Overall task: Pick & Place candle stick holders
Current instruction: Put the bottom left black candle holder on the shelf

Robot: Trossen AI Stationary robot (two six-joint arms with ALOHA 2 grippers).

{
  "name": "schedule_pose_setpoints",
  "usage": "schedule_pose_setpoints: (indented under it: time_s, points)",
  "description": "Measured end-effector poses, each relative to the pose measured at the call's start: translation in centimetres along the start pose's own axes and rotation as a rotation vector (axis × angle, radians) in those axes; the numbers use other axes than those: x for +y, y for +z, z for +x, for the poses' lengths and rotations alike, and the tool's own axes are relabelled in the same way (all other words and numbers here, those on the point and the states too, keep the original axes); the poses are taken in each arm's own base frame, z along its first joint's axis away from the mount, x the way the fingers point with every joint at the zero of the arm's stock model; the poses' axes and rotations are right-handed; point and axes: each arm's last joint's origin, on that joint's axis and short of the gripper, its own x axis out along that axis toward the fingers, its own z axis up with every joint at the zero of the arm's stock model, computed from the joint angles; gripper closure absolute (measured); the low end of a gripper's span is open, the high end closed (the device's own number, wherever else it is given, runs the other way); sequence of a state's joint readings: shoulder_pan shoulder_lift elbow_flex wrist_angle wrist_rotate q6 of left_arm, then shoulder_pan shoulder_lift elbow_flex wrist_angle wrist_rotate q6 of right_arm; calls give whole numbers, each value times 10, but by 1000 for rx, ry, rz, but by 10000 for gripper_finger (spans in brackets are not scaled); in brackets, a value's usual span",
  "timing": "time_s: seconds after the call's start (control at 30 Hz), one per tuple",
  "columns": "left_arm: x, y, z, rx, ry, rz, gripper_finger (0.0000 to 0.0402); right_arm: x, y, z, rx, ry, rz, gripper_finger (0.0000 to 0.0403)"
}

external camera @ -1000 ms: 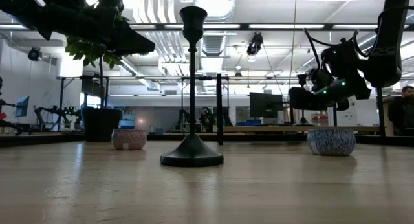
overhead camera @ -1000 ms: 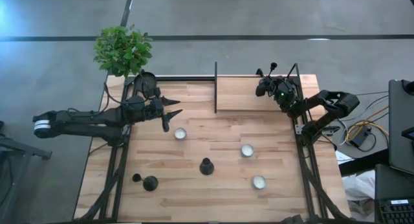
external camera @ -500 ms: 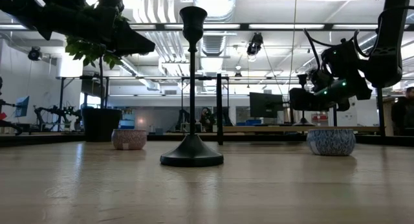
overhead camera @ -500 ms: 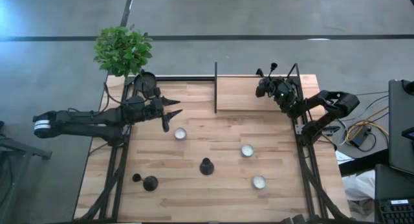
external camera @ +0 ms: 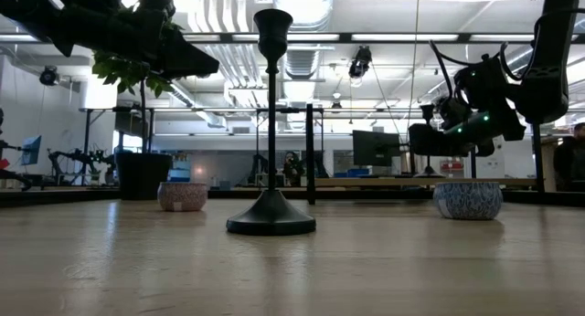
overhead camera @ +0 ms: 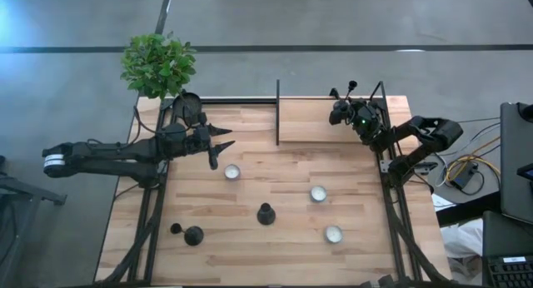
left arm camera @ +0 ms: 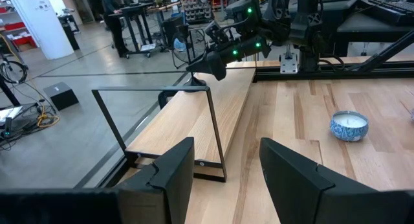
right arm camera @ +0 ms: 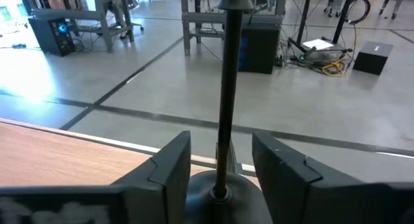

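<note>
No text, label, brand or number can be read anywhere; distant room items seem unmarked.

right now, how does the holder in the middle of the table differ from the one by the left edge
Pose: the middle holder stands upright on its base; the left holder stands upright too.
Place: the middle holder sits between the small candles; the left holder stands alone near the left edge.
Shared: both are black with a round flared base, and no hand touches either.
</note>
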State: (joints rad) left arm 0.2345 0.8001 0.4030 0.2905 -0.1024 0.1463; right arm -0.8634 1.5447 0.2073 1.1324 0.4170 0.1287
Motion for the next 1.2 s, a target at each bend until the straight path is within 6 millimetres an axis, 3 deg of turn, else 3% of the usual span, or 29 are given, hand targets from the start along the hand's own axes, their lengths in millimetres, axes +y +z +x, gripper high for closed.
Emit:
schedule_pose_setpoints:
  time_s: [0.2,0.53,0.9,1.2]
  points:
    - [0,0,0,0,0,0,220,2,3,-5,-10,23,48,231]
    - [0,0,0,0,0,0,220,3,8,-26,9,77,72,259]
    - [0,0,0,0,0,0,220,2,8,-46,151,182,32,278]
    - [0,0,0,0,0,0,220,12,18,-58,199,594,138,295]
